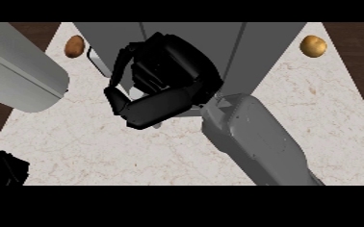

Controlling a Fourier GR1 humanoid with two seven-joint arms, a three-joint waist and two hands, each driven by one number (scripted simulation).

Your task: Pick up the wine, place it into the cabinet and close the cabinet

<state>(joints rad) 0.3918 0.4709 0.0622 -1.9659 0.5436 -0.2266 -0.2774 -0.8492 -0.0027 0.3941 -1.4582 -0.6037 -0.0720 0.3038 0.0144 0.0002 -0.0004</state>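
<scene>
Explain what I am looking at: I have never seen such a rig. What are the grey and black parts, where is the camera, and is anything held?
The camera sits in a humanoid robot's head, looking steeply down at a pale stone counter. The grey limb from the lower right is its right forearm, ending in the black right hand, which is in front of a grey cabinet at the counter's back. Beside the cabinet lie a left potato and a right potato. The black bit in the lower left corner is probably the left hand, mostly out of view. The pale grey shape at the left edge I cannot identify. No wine bottle shows; the right hand may hide it, so I cannot tell whether anything is held.
</scene>
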